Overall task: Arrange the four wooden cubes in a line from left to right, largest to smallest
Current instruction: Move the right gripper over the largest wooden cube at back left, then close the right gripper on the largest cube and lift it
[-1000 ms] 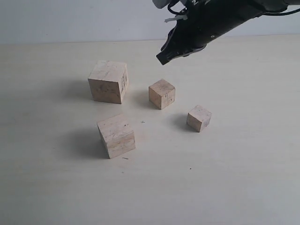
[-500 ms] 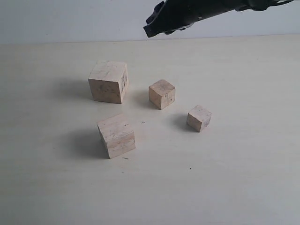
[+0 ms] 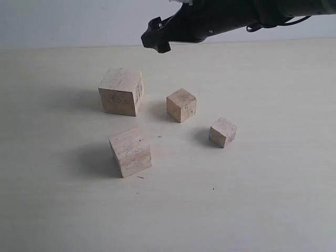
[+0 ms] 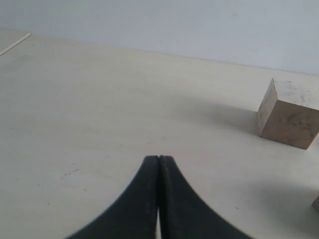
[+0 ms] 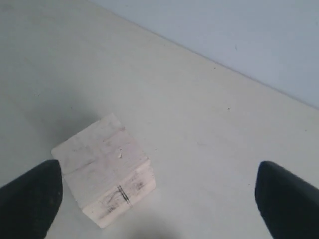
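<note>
Exterior view: four pale beige unpainted wooden cubes stand apart on a cream matte tabletop (image 3: 273,199) before a plain pale wall (image 3: 52,21) – largest cube (image 3: 121,91) back left, second cube (image 3: 130,152) in front of it, third cube (image 3: 181,104) and smallest cube (image 3: 222,132) stepping rightward, the black right gripper (image 3: 156,41) hovering above. Left wrist view: the black left gripper (image 4: 158,164) is clenched and empty over bare tabletop. Right wrist view: the right gripper's fingers (image 5: 30,199) are spread wide, gripping nothing – one cube (image 5: 102,167) rests on the tabletop below
</note>
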You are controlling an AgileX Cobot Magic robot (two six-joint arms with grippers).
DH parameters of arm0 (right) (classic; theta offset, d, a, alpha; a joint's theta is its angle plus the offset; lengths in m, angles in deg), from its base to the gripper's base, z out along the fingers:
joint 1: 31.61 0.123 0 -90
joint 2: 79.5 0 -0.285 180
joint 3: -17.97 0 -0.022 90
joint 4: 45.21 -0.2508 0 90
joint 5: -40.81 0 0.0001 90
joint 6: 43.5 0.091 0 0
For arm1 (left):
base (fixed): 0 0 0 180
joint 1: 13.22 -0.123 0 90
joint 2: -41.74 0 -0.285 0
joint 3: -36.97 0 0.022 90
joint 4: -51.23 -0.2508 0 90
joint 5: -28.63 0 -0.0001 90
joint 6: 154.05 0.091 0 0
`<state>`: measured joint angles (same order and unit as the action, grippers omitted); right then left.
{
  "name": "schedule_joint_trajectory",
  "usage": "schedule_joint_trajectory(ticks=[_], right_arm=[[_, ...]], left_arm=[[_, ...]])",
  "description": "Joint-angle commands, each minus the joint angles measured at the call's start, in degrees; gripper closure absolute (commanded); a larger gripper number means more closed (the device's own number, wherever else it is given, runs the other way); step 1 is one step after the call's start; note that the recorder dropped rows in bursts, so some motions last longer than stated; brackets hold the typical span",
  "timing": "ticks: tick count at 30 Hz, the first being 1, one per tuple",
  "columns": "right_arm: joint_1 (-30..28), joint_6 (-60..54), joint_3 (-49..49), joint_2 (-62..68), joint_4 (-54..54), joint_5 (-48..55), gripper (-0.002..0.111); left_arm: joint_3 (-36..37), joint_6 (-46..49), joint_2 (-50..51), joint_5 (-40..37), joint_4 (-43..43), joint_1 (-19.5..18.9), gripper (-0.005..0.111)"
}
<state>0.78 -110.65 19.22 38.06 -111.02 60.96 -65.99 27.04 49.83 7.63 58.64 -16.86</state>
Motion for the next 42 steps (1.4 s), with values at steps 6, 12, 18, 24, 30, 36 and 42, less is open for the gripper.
schedule_joint_trajectory(ticks=[6,12,18,24,30,36,42], right_arm=[[0.21,-10.14,1.98,1.99,-4.89,1.02,0.009],[0.21,-30.20,9.88,11.08,-5.14,14.12,0.010],[0.21,-36.93,17.43,20.86,-8.04,25.51,0.010],[0.21,-36.81,22.44,25.99,-8.72,25.65,0.010],[0.21,-39.36,22.60,26.86,-8.72,23.33,0.010],[0.21,-41.93,22.60,27.93,-9.64,22.23,0.010],[0.21,-42.37,22.60,30.34,-10.70,21.07,0.010]], left_arm=[[0.18,0.16,-0.31,0.38,-0.09,0.35,0.107],[0.18,0.16,-0.31,0.38,-0.09,0.35,0.107],[0.18,0.16,-0.31,0.38,-0.09,0.35,0.107],[0.18,0.16,-0.31,0.38,-0.09,0.35,0.107],[0.18,0.16,-0.31,0.38,-0.09,0.35,0.107],[0.18,0.16,-0.31,0.38,-0.09,0.35,0.107],[0.18,0.16,-0.31,0.38,-0.09,0.35,0.107]])
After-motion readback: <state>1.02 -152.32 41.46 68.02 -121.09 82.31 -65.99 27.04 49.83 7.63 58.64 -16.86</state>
